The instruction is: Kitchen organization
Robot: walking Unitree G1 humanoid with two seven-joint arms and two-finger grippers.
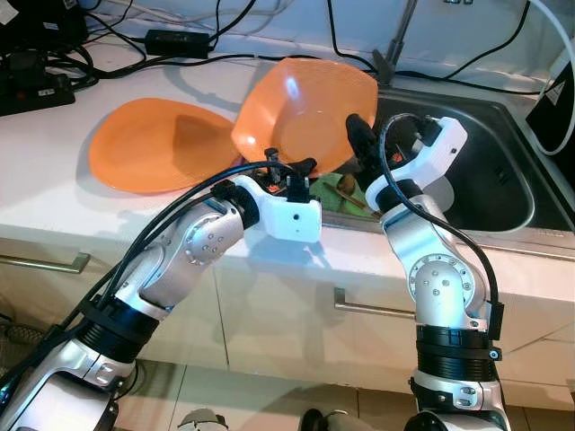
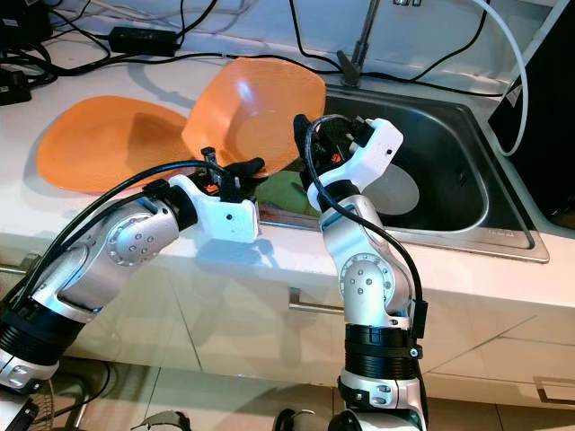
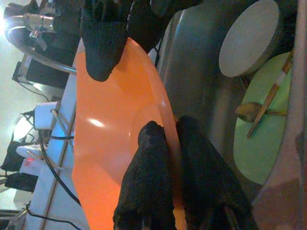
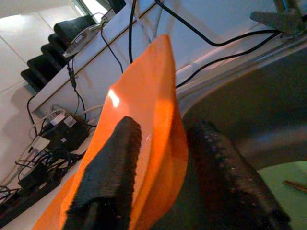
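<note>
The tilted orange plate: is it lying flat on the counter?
No, the tilted orange plate is held up at the sink's edge by the left gripper.

Left end effector [image 3: 170, 143] on orange plate [image 3: 115, 143]

- Home kitchen
- Steel sink [image 2: 467, 193] set in white counter [image 1: 54, 193], tap [image 2: 359, 40] behind
- Drawers with handles [image 1: 45, 263] below counter
- Orange plates [image 1: 157, 144] on counter, dishes in sink
- Cables [image 1: 117, 54] along back wall
</note>
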